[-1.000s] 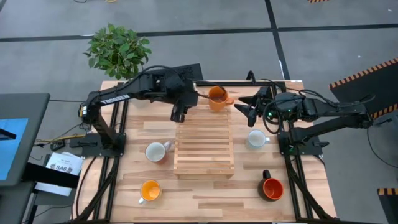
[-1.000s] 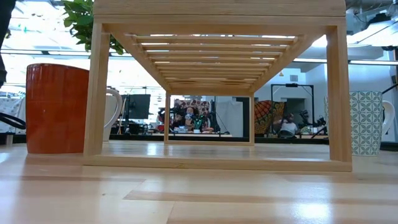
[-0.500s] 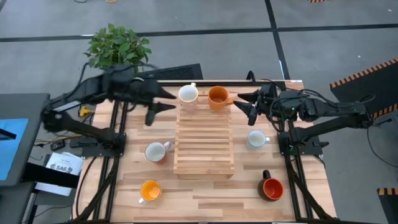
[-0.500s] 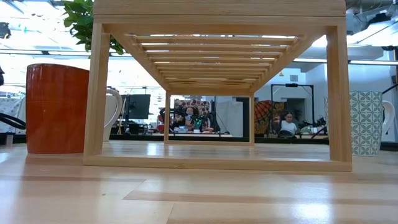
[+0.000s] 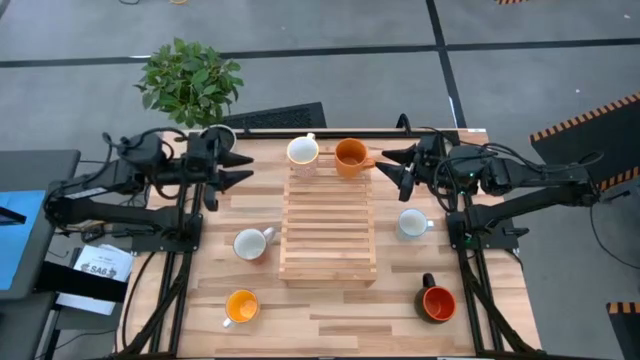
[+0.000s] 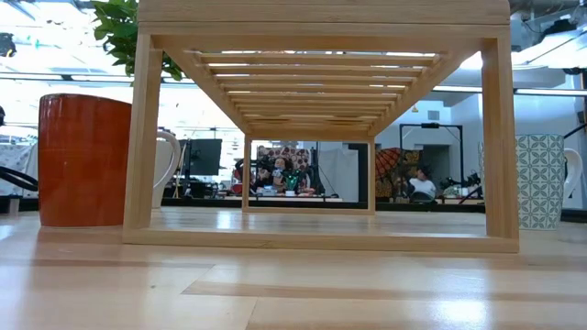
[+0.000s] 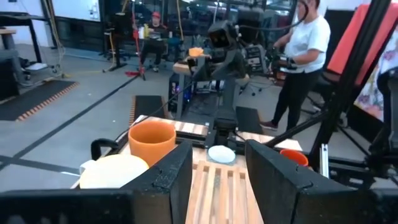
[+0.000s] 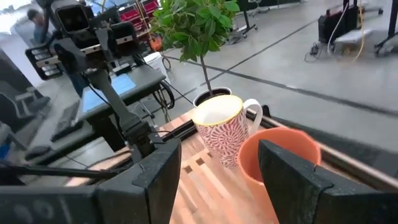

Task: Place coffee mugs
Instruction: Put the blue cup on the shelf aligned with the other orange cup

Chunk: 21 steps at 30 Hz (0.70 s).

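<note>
Two mugs stand upright on the far end of the wooden slatted rack [image 5: 328, 225]: a white patterned one [image 5: 302, 152] [image 8: 219, 127] and an orange one [image 5: 350, 155] [image 7: 151, 140]. A white mug [image 5: 250, 243] sits on the table left of the rack and a pale mug [image 5: 411, 223] right of it. The yellow-orange mug [image 5: 241, 306] and the red-orange, black-handled mug [image 5: 437, 302] stand near the near edge. My left gripper [image 5: 237, 167] [image 7: 217, 168] hovers open at the table's far left. My right gripper [image 5: 391, 165] [image 8: 221, 168] hovers open just right of the orange mug.
A potted plant [image 5: 190, 80] stands beyond the far left corner. In the low view the red-orange mug [image 6: 83, 160] and the pale mug [image 6: 541, 179] flank the rack [image 6: 316, 128]. A person in a white shirt [image 7: 305, 56] stands beyond the table.
My left arm has swung away from the rack's far end toward the table's left edge, and its gripper now points toward the rack. The white patterned mug it covered now shows standing on the rack. The right arm has kept nearly still.
</note>
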Each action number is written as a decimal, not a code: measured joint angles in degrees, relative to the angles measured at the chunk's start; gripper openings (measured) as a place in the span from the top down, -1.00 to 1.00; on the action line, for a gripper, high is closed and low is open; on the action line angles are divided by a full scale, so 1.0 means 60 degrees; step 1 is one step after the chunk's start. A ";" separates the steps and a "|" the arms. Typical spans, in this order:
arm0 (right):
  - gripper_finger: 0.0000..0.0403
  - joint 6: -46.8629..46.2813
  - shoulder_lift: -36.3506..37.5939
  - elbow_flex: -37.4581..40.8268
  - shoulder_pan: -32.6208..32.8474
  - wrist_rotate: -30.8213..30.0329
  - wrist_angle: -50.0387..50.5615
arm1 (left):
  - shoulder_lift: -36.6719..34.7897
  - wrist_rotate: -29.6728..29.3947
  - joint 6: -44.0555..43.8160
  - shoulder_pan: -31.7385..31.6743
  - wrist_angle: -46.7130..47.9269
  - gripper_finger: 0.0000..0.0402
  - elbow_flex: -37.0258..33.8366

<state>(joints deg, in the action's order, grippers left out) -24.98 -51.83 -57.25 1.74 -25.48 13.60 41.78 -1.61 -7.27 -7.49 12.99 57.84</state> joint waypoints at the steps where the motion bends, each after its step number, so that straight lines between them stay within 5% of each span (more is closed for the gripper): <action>1: -0.18 -0.0234 0.0000 0.0000 0.0002 0.0047 0.0020 | -0.0024 -0.0029 -0.0031 0.0000 -0.0017 0.33 0.0000; 11: -0.18 -0.4170 -0.0127 -0.1035 0.0666 0.2060 0.6220 | -0.0041 -0.0044 -0.0126 -0.0004 0.0397 0.33 -0.0007; 16: -0.18 -0.6809 -0.0664 -0.1037 0.1441 0.2264 0.9731 | 0.0095 -0.0030 -0.0249 -0.0004 0.0470 0.33 -0.0011; 21: -0.18 -0.7873 -0.1057 -0.0159 0.1574 0.2382 1.0368 | 0.0189 -0.0029 -0.0262 -0.0004 0.0458 0.33 -0.0007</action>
<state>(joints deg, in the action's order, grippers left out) -72.22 -58.18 -58.21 11.18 -11.19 75.81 42.91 -1.78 -8.84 -7.51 15.74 57.80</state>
